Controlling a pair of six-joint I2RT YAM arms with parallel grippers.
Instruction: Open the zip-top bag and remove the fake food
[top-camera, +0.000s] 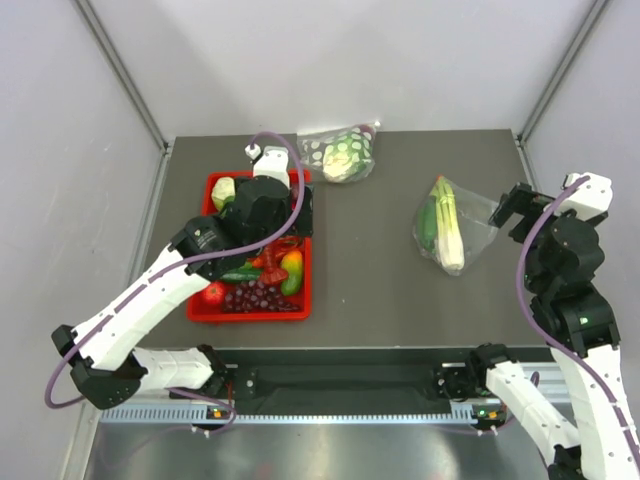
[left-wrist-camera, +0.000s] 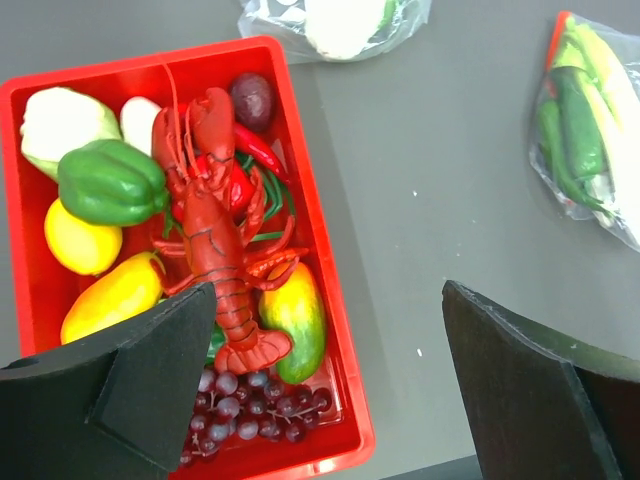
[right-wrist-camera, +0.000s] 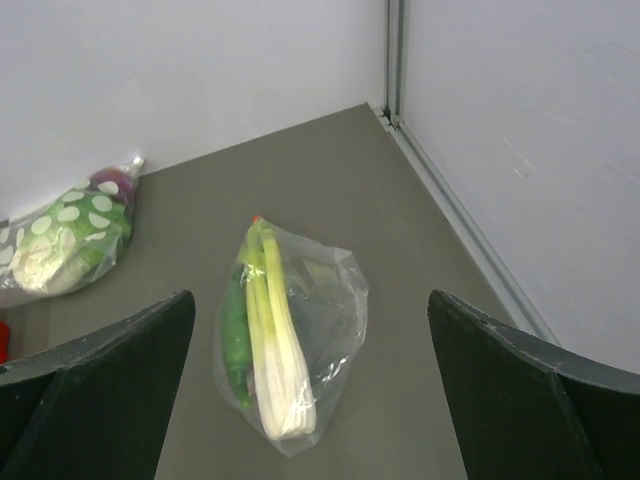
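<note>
Two claws are shown with jaws spread wide and nothing held: the left claw (left-wrist-camera: 328, 330) is hung over the red tray (top-camera: 200, 300) at the left of the overhead view, and the right claw (top-camera: 510, 210) is poised just beside the zip-top bag (top-camera: 455, 228) at right of centre on the table (top-camera: 380, 290). The bag is laid flat and appears shut, a small orange-red tip inside it turned toward the far wall; a pale celery-like stalk (right-wrist-camera: 278, 350) and a slim green piece (right-wrist-camera: 235, 335) of the fake food are seen inside, while a fish cannot be made out. The task is judged to be at its start, with the bag not yet gripped. For the next move, the bag would probably need to be pinned by one claw and its zip edge pinched by the other.
</note>
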